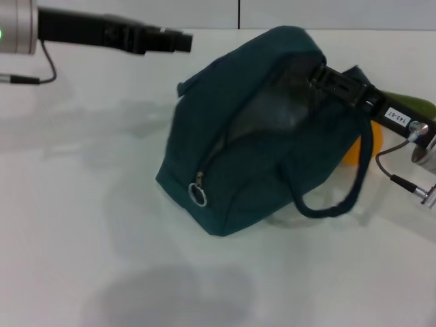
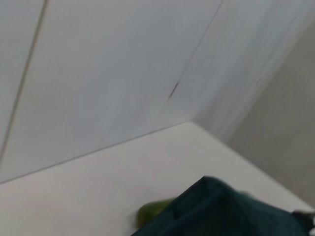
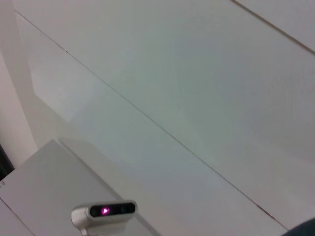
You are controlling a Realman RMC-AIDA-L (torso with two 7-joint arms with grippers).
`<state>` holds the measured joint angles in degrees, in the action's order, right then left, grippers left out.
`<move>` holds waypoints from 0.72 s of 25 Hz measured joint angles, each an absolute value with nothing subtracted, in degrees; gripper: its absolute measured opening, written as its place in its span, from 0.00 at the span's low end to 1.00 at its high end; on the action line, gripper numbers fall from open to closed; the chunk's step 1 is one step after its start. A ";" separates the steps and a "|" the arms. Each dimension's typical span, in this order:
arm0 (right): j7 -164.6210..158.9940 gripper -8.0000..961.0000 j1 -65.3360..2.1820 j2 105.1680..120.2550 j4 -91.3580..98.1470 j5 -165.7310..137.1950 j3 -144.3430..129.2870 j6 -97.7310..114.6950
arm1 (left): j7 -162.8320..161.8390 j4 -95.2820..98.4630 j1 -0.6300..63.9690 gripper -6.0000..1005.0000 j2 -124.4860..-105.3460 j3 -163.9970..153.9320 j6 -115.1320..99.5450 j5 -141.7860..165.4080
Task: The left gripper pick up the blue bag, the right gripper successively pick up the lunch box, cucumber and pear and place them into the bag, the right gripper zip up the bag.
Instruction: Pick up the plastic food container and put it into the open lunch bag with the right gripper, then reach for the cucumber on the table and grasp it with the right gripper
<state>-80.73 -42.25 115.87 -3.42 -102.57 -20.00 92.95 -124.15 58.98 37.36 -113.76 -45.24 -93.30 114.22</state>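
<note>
The blue bag (image 1: 252, 129) sits slumped a little right of centre in the head view, on the white tabletop (image 1: 82, 225), with its zipper ring (image 1: 197, 195) hanging at the lower left corner and its carry strap (image 1: 340, 197) looping down on the right. The right end effector (image 1: 327, 76) reaches in from the right edge and presses against the bag's upper right side; whether it is clenched or released I cannot tell. Behind the bag, at the right, something orange (image 1: 351, 154) and something green (image 1: 412, 105) peek out. The left end effector (image 1: 178, 42) hovers at the upper left, apart from the bag, its state not visible either.
</note>
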 joint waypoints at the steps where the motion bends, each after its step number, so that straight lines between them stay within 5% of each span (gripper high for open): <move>1: -81.10 0.19 -42.11 115.85 -3.01 -102.55 -19.95 93.03 | -123.55 58.97 36.92 0.20 -113.84 -45.24 -92.88 115.03; 3: -82.07 0.22 -41.76 115.85 -2.16 -102.45 -20.01 93.15 | -122.70 58.61 35.65 0.27 -113.84 -45.22 -92.15 116.90; 8: -85.79 0.31 -40.76 115.73 0.35 -102.50 -20.15 93.29 | -122.17 57.62 33.68 0.27 -113.42 -45.45 -92.12 118.81; 18: -88.72 0.31 -39.91 115.50 4.25 -102.56 -21.46 95.71 | -121.64 57.25 30.85 0.27 -113.28 -45.27 -92.35 120.35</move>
